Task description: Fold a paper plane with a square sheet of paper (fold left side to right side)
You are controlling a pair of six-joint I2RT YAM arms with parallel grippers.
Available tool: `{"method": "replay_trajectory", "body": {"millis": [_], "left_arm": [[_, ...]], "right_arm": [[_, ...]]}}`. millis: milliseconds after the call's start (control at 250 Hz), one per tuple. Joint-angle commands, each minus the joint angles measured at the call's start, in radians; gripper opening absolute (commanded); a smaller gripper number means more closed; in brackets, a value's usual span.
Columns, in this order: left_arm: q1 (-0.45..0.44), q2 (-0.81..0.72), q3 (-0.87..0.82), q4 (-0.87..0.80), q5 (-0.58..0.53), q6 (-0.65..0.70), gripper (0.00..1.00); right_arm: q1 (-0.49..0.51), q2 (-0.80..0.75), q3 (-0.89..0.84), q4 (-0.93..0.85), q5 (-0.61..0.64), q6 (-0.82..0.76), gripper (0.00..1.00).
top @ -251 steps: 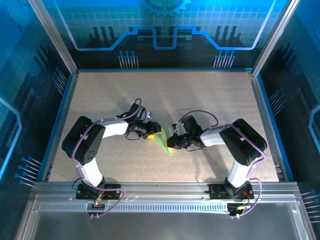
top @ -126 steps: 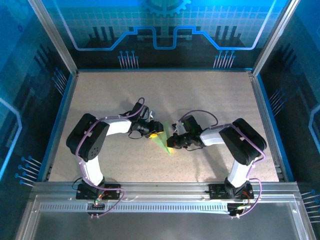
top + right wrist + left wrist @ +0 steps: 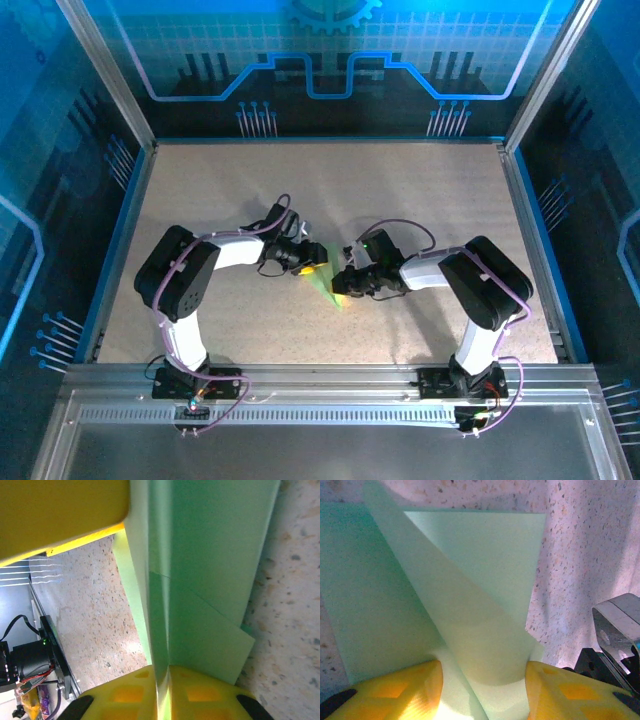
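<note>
The half-folded paper plane [image 3: 325,287] hasn't budged in the last second. It's a pale green wedge lying on the table [image 3: 420,190] with a gripper on either side of it. What did change is that the left gripper [image 3: 311,258] has slid in a touch closer to the plane's far-left end. In the left wrist view its yellow fingers [image 3: 395,690] stand roughly half apart with a raised flap of the paper between them, not squeezed as far as I can tell. The right gripper [image 3: 344,283], on the plane's right side, has stayed put, and its own wrist view shows it loosening on the plane's centre ridge. My read is that the right one is letting go of the ridge while the left lines up to push that flap over to the right, so this fold isn't creased yet.
</note>
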Motion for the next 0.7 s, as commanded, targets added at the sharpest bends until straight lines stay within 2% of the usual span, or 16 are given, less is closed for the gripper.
{"method": "replay_trajectory", "body": {"millis": [0,352,511,695], "left_arm": [[-0.006,0.044,0.004,-0.061,-0.029,0.026,0.49],[-0.006,0.039,0.010,-0.070,-0.033,0.030,0.49],[-0.006,0.038,0.010,-0.070,-0.032,0.032,0.49],[-0.006,0.039,0.012,-0.067,-0.033,0.030,0.49]], "right_arm": [[-0.003,-0.008,0.024,0.022,0.044,-0.015,0.17],[-0.020,-0.109,0.033,-0.012,0.050,-0.020,0.34],[-0.052,-0.127,0.047,-0.064,0.054,-0.043,0.35],[-0.060,-0.079,0.086,-0.063,0.037,-0.041,0.35]]}}
